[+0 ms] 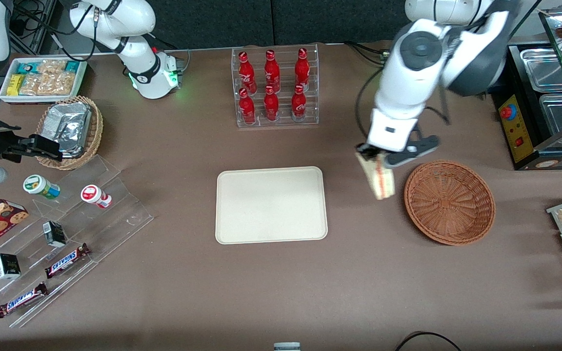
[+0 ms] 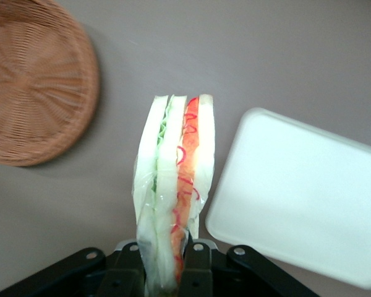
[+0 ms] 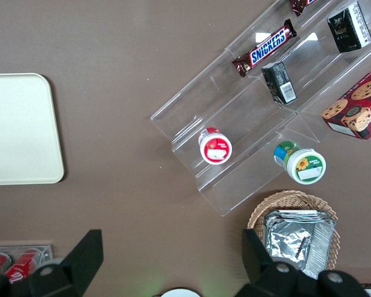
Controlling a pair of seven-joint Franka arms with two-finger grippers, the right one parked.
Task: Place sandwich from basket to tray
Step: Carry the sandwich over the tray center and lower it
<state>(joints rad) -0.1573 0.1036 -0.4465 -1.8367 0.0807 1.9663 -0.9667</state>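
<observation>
Sandwich [image 1: 380, 178] pinched at one end by gripper [image 1: 376, 157], hanging downward in clear wrap above bare table, between basket [image 1: 449, 202] and tray [image 1: 271, 204]; fingers [image 2: 195, 263] closed narrow on bread, filling stripes edge-on in wrist view; grip kept at wedge's upper end, likely so free end can meet tray first; basket now without contents, lying toward working arm's end; tray bare, flat, near table centre, ready as landing spot; judged mid-carry, with lowering and release not yet done; soft bread may sag or slip if squeezed unevenly.
</observation>
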